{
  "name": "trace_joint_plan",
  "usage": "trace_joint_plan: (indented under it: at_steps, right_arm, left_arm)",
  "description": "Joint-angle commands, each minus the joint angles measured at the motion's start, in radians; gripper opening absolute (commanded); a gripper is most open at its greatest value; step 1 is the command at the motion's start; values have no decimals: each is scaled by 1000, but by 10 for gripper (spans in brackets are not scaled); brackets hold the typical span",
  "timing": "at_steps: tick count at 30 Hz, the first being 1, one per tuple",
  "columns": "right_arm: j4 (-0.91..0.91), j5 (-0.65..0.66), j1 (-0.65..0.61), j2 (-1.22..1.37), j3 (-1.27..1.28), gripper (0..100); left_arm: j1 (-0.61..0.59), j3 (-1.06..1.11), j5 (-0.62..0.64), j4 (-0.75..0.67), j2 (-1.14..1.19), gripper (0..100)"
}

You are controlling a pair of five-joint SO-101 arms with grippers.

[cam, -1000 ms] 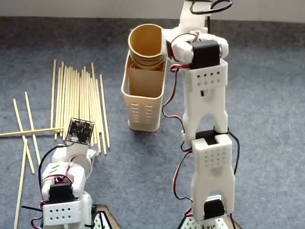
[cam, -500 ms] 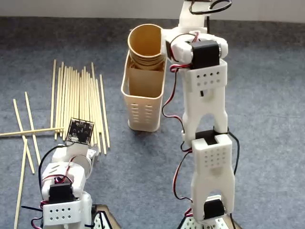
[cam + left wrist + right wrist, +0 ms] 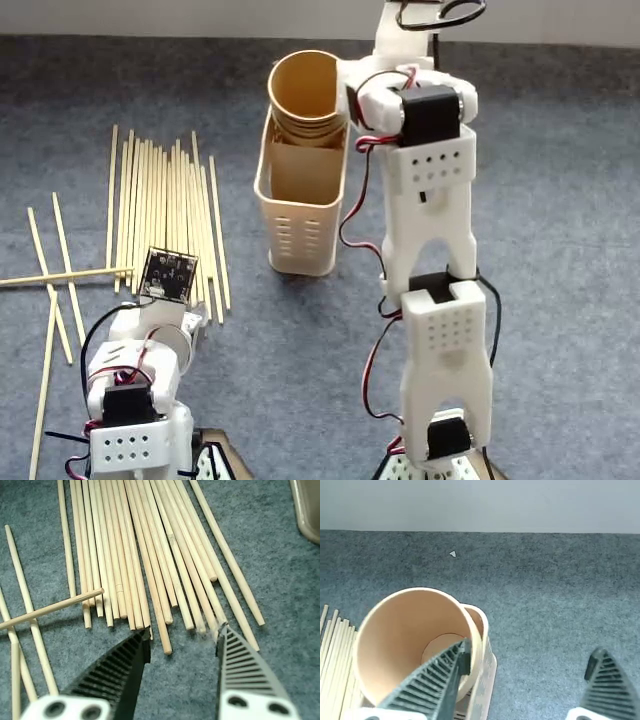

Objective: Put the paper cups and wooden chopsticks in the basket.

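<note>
A stack of tan paper cups (image 3: 305, 95) stands upright in the far end of the cream basket (image 3: 297, 235). My right gripper (image 3: 530, 657) is open at the top cup (image 3: 405, 635): one finger hangs inside its rim, the other well outside over the carpet. A row of wooden chopsticks (image 3: 165, 215) lies on the carpet to the left of the basket. My left gripper (image 3: 183, 632) is open just above the near ends of these chopsticks (image 3: 150, 555), with several ends lying between its fingertips.
A few loose chopsticks (image 3: 50, 280) lie crossed at the far left, one of them (image 3: 50, 609) slanting over the row. Grey carpet covers the table. The near half of the basket holds nothing. Open carpet lies to the right of the right arm (image 3: 430, 200).
</note>
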Motion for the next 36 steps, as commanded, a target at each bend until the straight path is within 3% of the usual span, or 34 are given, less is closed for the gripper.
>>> trace_joint_plan:
  at_steps: [1, 25, 32, 36]
  right_arm:
    - [5, -6, -12, -67, -76, 358]
    - [58, -6, -5, 196, -56, 358]
    - [58, -6, -10, 108, -259, 358]
    - [59, -6, -12, -5, -243, 358]
  left_arm:
    - [15, 7, -9, -2, -19, 221]
    - [15, 16, -9, -3, -19, 221]
    - [15, 18, -11, -3, -19, 221]
    - [15, 18, -11, -3, -19, 221]
